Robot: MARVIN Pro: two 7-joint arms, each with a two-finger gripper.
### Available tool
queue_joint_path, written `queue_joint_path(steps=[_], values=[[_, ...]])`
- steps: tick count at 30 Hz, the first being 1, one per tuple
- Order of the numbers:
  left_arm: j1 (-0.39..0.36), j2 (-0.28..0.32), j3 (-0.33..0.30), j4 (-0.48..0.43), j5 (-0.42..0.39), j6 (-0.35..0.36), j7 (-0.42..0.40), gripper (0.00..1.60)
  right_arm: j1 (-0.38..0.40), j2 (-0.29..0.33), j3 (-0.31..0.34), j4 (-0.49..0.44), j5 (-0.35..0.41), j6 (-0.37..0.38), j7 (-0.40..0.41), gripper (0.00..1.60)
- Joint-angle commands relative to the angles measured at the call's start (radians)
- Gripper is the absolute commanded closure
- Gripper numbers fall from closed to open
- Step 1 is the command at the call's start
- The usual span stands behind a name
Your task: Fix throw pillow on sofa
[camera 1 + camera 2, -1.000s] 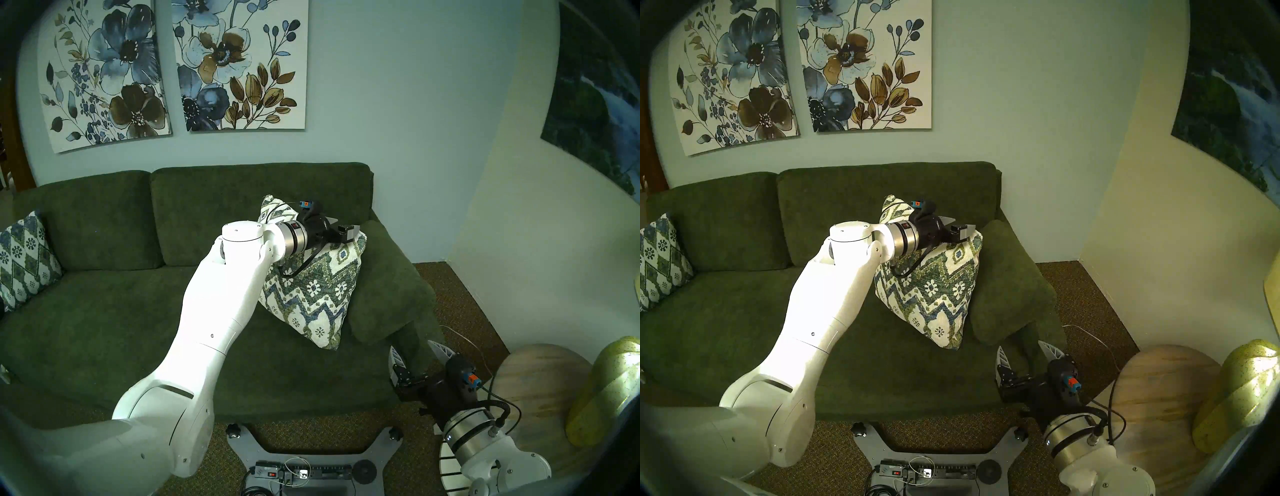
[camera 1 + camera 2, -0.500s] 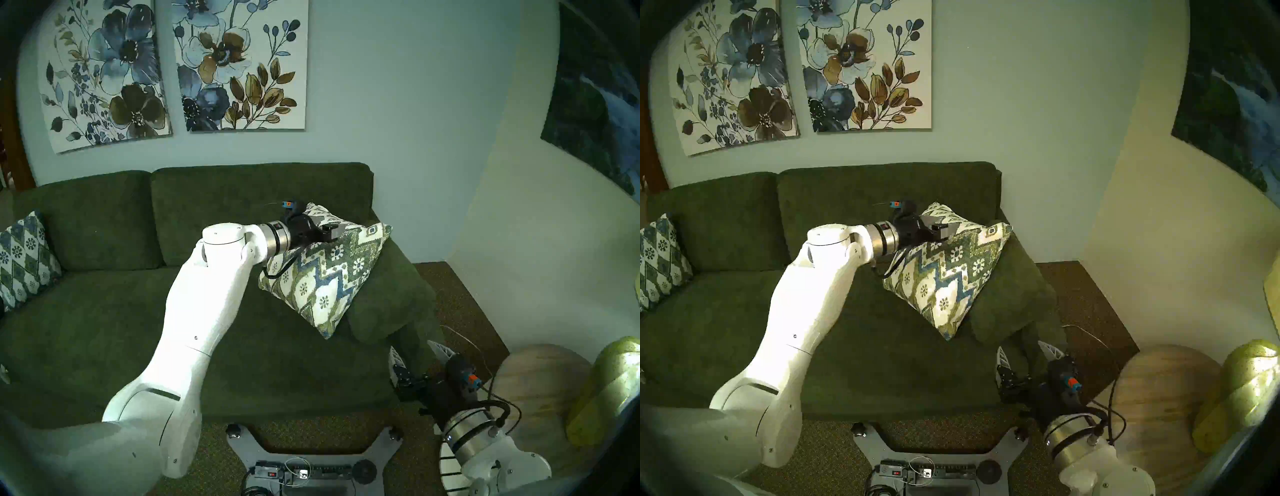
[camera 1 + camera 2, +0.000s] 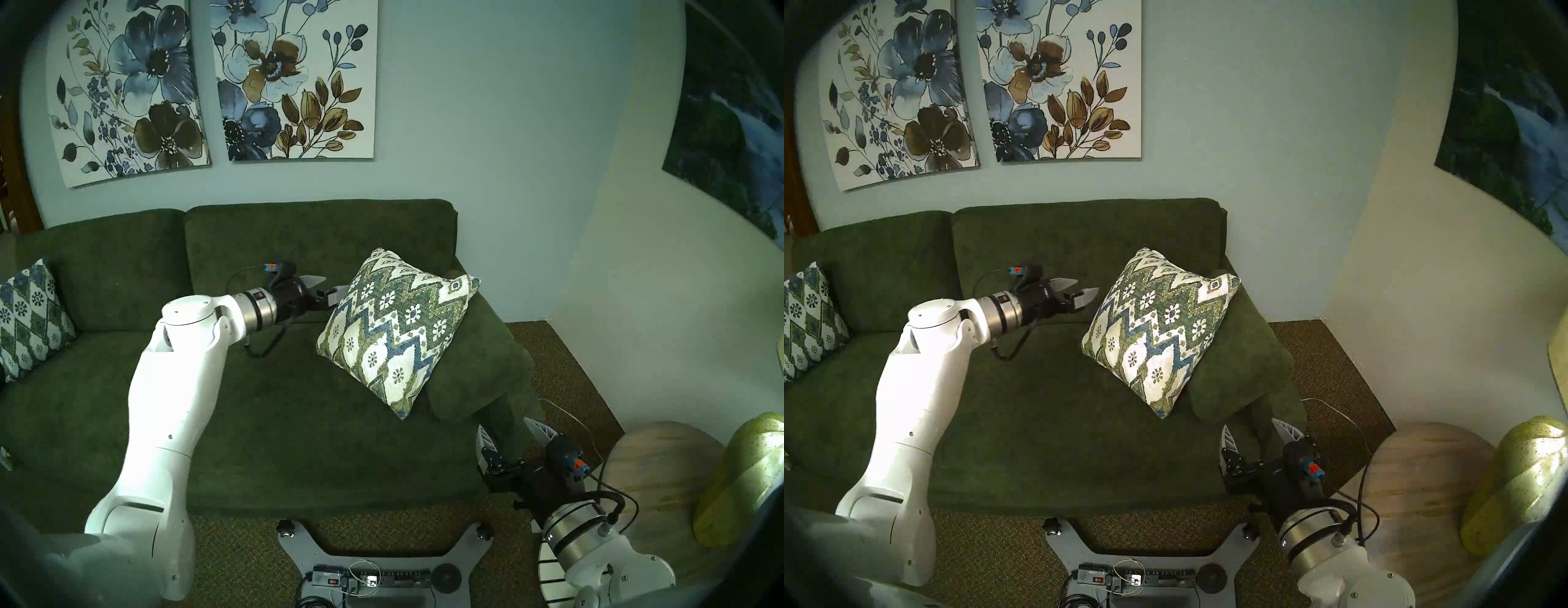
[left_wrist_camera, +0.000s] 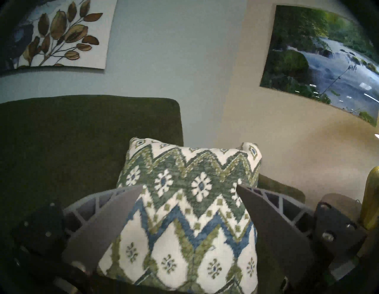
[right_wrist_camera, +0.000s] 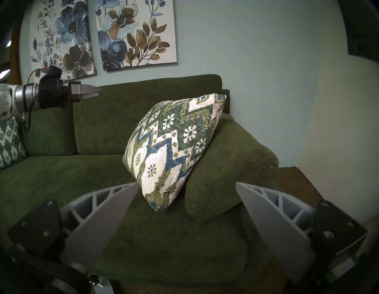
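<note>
Throw pillow (image 3: 399,331) leaning tilted against right armrest cushion (image 3: 483,352) on sofa (image 3: 254,424), one corner pointing down at seat. Left gripper (image 3: 329,288) hanging just beside pillow, fingers spread, gripping nothing. Right gripper (image 3: 511,437) sitting low by sofa's front corner, fingers wide apart, empty too.

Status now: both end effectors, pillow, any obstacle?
Left end effector open, clear of pillow. Right end effector open, low by armrest. Pillow leans on armrest, on sofa. Nothing blocking.
</note>
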Motion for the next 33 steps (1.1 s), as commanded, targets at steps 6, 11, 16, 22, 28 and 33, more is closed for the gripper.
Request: queue_joint_path(steps=[6, 11, 16, 22, 28, 33], values=[[0.184, 0.152, -0.206, 0.015, -0.010, -0.094, -0.142, 0.00, 0.005, -0.002, -0.001, -0.011, 0.000, -0.003, 0.003, 0.00], [0.274, 0.131, -0.271, 0.028, -0.027, -0.206, -0.241, 0.00, 0.005, -0.005, -0.001, -0.012, 0.000, -0.003, 0.006, 0.00], [0.323, 0.091, -0.324, -0.003, -0.067, -0.273, -0.321, 0.00, 0.004, -0.007, 0.000, -0.015, -0.001, -0.002, 0.008, 0.00], [0.296, 0.048, -0.355, 0.010, -0.082, -0.378, -0.376, 0.00, 0.003, -0.010, 0.000, -0.017, -0.002, -0.001, 0.011, 0.00], [0.278, 0.046, -0.355, 0.053, -0.100, -0.490, -0.412, 0.00, 0.003, -0.013, 0.001, -0.018, -0.004, -0.001, 0.013, 0.00], [0.271, 0.047, -0.355, 0.067, -0.106, -0.508, -0.425, 0.00, 0.003, -0.016, 0.001, -0.018, -0.005, -0.001, 0.015, 0.00]])
